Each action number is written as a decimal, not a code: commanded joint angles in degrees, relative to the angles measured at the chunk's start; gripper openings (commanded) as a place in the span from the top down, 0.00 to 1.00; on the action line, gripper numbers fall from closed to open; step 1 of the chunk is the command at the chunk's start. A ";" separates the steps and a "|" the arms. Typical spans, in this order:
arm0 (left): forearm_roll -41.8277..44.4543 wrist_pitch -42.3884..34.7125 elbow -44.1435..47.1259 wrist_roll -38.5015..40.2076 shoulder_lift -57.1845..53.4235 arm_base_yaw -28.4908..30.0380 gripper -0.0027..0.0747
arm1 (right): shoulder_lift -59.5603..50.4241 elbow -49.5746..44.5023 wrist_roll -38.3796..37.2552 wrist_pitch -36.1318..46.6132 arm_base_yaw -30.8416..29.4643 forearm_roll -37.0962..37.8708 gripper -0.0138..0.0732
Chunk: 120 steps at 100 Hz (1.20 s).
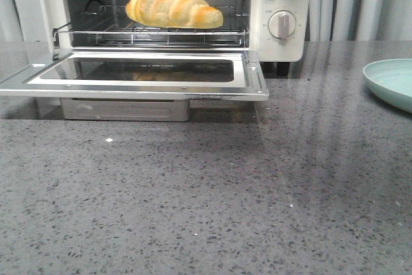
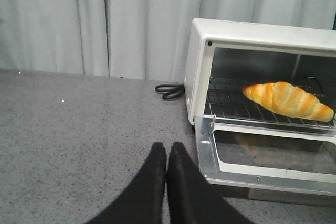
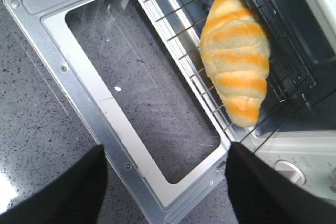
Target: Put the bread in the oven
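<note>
The golden-brown bread [image 1: 174, 8] lies on the wire rack inside the cream-white oven [image 1: 281, 43]. Its glass door [image 1: 148, 72] is folded down flat. The bread also shows in the left wrist view [image 2: 287, 99] and the right wrist view [image 3: 235, 56]. My left gripper [image 2: 167, 150] is shut and empty, low over the counter left of the oven door [image 2: 273, 156]. My right gripper [image 3: 165, 153] is open and empty, above the open door [image 3: 131, 93], apart from the bread. Neither gripper shows in the front view.
A pale green plate [image 1: 394, 82] sits at the right edge of the grey speckled counter [image 1: 206, 191]. A black cable [image 2: 169, 91] lies behind the oven's left side. Grey curtains hang behind. Two round knobs [image 1: 282, 24] are on the oven's right panel.
</note>
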State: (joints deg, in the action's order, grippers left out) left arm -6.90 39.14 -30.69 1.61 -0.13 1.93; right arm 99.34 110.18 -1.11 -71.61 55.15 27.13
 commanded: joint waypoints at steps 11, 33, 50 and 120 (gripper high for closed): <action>-1.94 -13.95 6.99 0.50 -1.56 0.20 0.99 | -5.78 1.61 -0.14 -3.63 0.06 1.45 0.34; -1.83 -22.94 14.86 0.41 -1.56 0.20 0.99 | -10.09 -0.81 -0.49 -3.63 -0.41 1.45 0.34; -1.83 -29.29 19.04 0.41 -1.56 0.20 0.99 | -14.69 -7.76 -2.87 -3.63 -0.62 3.60 0.34; -2.29 -31.92 25.09 0.41 -1.56 0.20 0.99 | -36.51 -33.77 -12.80 -3.63 -0.62 9.21 0.34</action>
State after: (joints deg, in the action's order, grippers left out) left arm -8.45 11.52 -3.98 1.61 -0.13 1.93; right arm 65.86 76.35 -13.52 -71.78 54.93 32.80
